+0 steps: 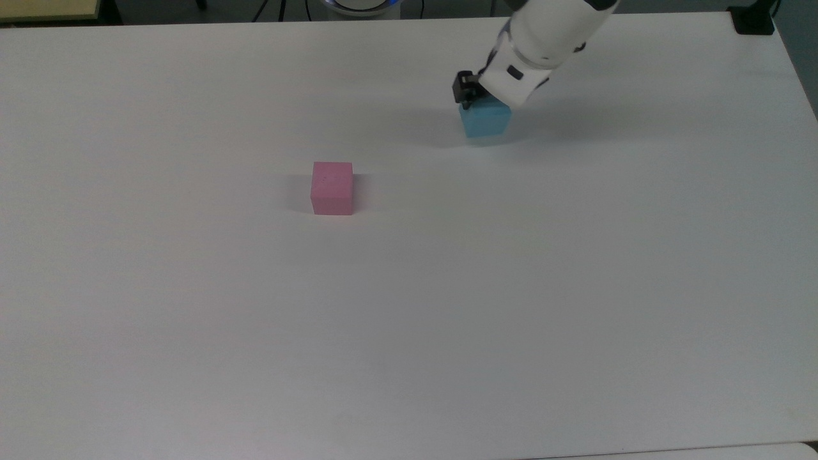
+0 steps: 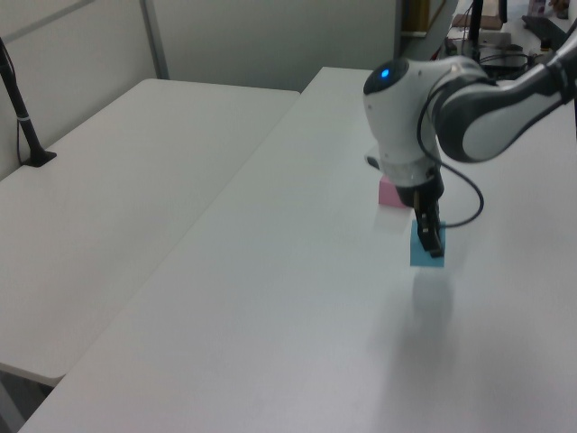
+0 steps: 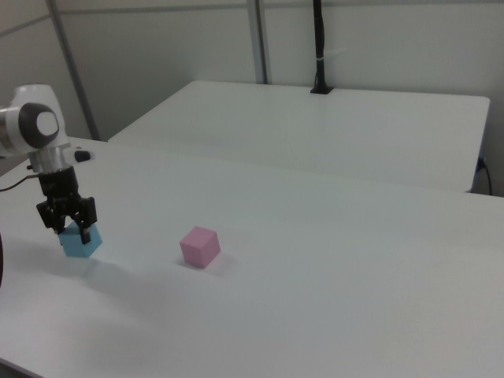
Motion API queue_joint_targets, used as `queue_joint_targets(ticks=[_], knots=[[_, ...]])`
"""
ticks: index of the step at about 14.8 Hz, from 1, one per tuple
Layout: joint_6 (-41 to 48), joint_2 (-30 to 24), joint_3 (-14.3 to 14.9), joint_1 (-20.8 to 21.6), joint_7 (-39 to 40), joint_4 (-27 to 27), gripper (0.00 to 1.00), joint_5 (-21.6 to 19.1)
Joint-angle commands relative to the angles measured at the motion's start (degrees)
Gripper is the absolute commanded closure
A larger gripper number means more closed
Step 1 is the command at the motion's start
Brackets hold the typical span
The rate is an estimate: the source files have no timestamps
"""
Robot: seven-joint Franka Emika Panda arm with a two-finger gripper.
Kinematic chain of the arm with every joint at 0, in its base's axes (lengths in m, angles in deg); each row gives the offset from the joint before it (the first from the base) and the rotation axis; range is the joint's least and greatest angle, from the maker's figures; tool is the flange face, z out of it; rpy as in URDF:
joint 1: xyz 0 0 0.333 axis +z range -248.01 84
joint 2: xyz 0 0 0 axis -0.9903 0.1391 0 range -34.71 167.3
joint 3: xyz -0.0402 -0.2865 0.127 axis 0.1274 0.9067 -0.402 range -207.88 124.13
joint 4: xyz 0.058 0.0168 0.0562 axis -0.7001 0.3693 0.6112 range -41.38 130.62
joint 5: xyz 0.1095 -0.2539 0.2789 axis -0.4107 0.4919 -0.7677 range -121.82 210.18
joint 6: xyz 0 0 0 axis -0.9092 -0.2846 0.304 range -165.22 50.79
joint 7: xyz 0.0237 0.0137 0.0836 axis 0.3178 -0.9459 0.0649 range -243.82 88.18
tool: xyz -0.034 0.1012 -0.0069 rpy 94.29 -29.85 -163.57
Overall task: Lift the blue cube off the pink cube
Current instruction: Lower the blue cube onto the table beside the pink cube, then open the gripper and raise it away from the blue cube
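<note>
Blue cube [image 1: 484, 121]: sits between the fingers of the gripper [image 1: 480, 102], well apart from the pink cube [image 1: 332, 188]; in the top view it lies up and to the right of the pink one, in the right view [image 3: 79, 241] to the left of it.
Blue cube height: its lower edge is a little way above the table [image 1: 409, 319], clear of the surface. A soft shadow lies right under it in the left view [image 2: 427, 245].
Gripper: clamped on the blue cube from above, a dark finger against each of two opposite sides, seen best in the right view [image 3: 69, 223]. In the left view [image 2: 429, 236] one black finger runs down the cube's near face.
Arm: white rounded shell with grey joints, a lit blue dot on the housing in the left view, a thin black cable looping beside the wrist.
Pink cube: alone on the table, nothing on top of it, flat on one face [image 3: 199, 246]; in the left view [image 2: 391, 192] it is partly hidden behind the arm.
Cube shape and finish: both are plain solid blocks with sharp edges and matt, even colour, alike in size.
Table: smooth white top, faintly glossy.
Second table [image 3: 331, 126]: same white top, standing beside the first, with a black post [image 3: 319, 47] at its far edge in the right view.
</note>
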Motion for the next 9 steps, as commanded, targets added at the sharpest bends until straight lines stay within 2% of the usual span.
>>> queue_joint_targets(ticks=[1, 2, 5, 6, 9], knots=[[-3.2, 2.8, -1.5, 0.0, -3.9, 0.7, 0.35, -0.5], [-3.2, 3.3, -1.8, 0.0, -4.0, 0.7, 0.32, -0.4], [-2.4, 3.2, -1.9, 0.1, -3.9, 1.9, 0.05, -0.2], [-2.1, 2.4, -1.9, -0.2, -3.6, 1.8, 0.00, 0.0], [0.8, -2.2, -1.9, -2.0, -2.7, 1.0, 0.00, 0.2]])
